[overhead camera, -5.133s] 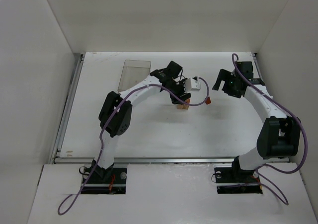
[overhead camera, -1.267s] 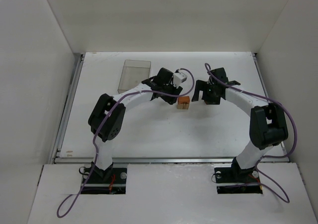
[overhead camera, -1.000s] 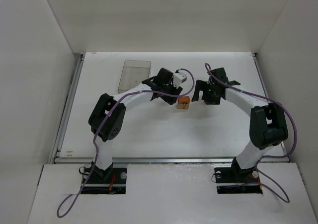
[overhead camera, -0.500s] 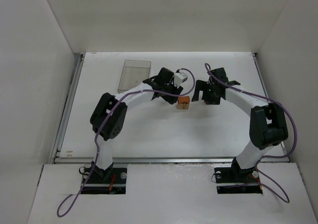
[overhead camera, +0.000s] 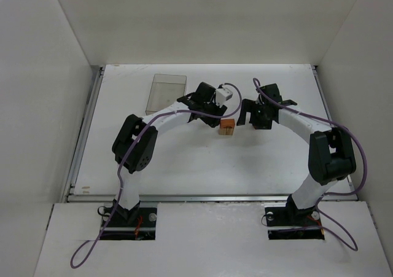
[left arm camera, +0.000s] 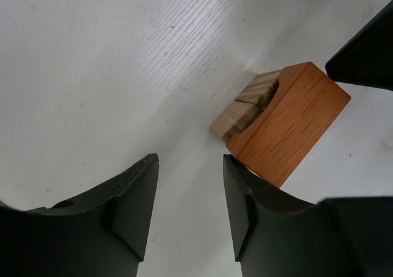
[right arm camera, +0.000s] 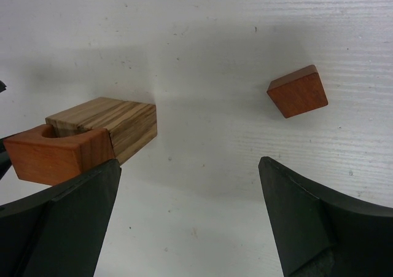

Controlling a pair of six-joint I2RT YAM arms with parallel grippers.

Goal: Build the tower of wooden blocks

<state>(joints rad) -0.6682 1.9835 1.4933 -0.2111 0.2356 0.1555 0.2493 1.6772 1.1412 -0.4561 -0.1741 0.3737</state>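
Note:
The wood block tower [overhead camera: 227,127] is a short stack at the table's middle: a reddish-orange block with a round notch [left arm camera: 288,126] on light tan blocks [left arm camera: 245,108]. My left gripper [overhead camera: 210,120] is open and empty just left of it, its right finger [left arm camera: 245,209] close beside the orange block. In the right wrist view the tower [right arm camera: 104,129] is at the left and a small loose reddish-orange wedge [right arm camera: 298,91] lies on the table ahead. My right gripper [overhead camera: 255,121] is wide open and empty, just right of the tower, hiding the wedge from above.
A clear plastic rectangular box [overhead camera: 166,93] lies at the back left of the white table [overhead camera: 184,160]. White walls close in three sides. Purple cables loop off both arms near the tower.
Five seconds ago my left gripper was over the tower and my right was far right. Now the left has drawn back left and the right has moved in over the wedge. Last second: almost still.

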